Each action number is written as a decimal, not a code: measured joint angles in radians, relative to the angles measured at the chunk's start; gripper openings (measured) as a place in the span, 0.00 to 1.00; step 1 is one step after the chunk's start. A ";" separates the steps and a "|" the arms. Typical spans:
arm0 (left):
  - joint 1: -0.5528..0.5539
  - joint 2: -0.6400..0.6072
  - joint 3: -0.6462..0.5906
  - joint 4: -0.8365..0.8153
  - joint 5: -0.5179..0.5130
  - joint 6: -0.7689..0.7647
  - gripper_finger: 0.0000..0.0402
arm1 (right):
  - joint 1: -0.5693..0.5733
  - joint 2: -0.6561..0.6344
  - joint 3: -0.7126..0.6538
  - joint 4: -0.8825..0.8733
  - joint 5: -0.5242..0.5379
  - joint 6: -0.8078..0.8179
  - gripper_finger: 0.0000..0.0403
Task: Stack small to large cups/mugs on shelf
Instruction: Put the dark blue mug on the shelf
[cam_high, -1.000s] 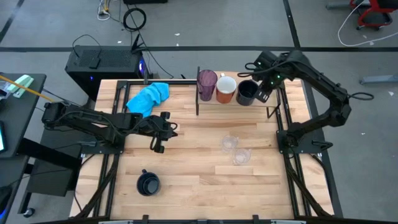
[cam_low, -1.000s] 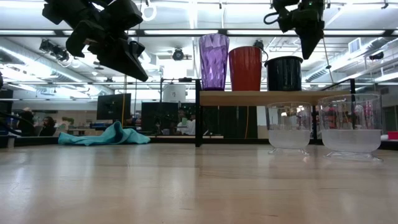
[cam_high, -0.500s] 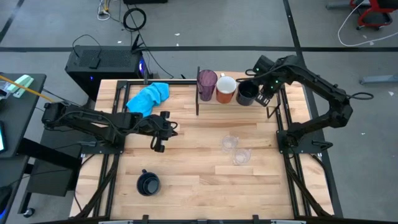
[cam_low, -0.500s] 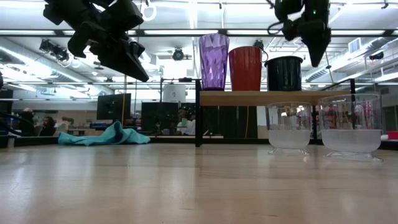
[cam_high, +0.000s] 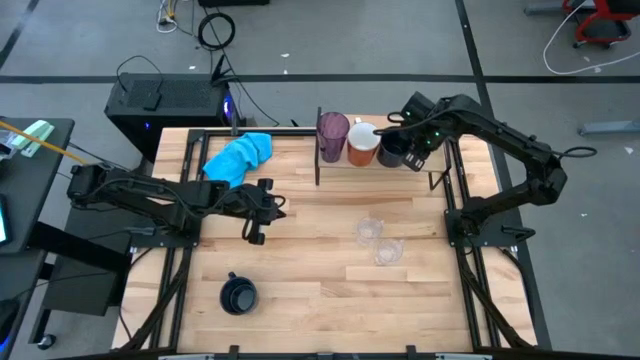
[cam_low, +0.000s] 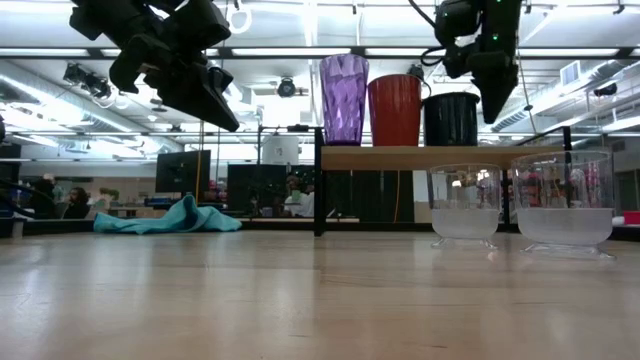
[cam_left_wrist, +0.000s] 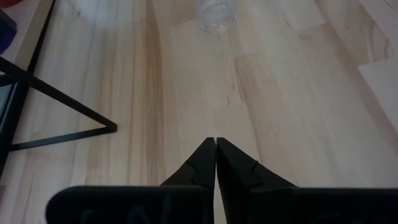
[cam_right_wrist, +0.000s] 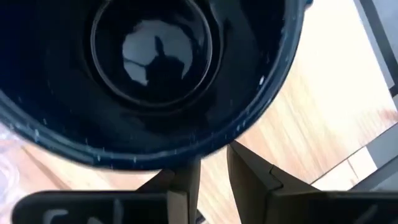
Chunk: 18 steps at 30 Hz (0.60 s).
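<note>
Currently, status lines:

Right gripper (cam_low: 487, 105): hovering at the black mug (cam_low: 456, 118) on the shelf (cam_low: 440, 156), beside its rim on the side away from the orange mug (cam_low: 396, 109). In the right wrist view the fingers (cam_right_wrist: 249, 177) are standing slightly parted with nothing between them, just outside the mug rim (cam_right_wrist: 249, 118), so it is not gripping anything.

Left gripper (cam_high: 252, 215): waiting over the middle-left of the table (cam_high: 300, 290), fingers pressed together and empty in the left wrist view.

Shelf row: purple tumbler (cam_high: 332, 135), orange mug, black mug are standing in a line, close together.

Still on the table: two clear cups (cam_high: 377, 240) near the centre, second black mug (cam_high: 238, 295) near the front left.

Risk 1: fingers are sitting right at the rim; any sideways drift would be shoving the black mug into the orange mug, or toppling it off the shelf.

Risk 2: clear cups look light and slick, so they are likely to slip or tip when pinched.

Change: a second ago the right gripper was standing further out from the black mug; it is now closing in and the mug is sitting nearer the orange one. Left arm is unchanged.
</note>
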 joint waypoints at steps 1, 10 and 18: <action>0.000 0.000 0.000 0.000 0.000 0.000 0.06 | 0.000 0.000 0.000 -0.011 0.000 -0.001 0.22; 0.000 0.000 0.000 0.000 0.000 0.005 0.03 | 0.018 -0.030 0.036 -0.108 -0.032 0.047 0.22; 0.000 0.000 0.000 -0.014 0.000 0.020 0.05 | 0.130 -0.094 0.042 -0.100 -0.238 0.154 0.22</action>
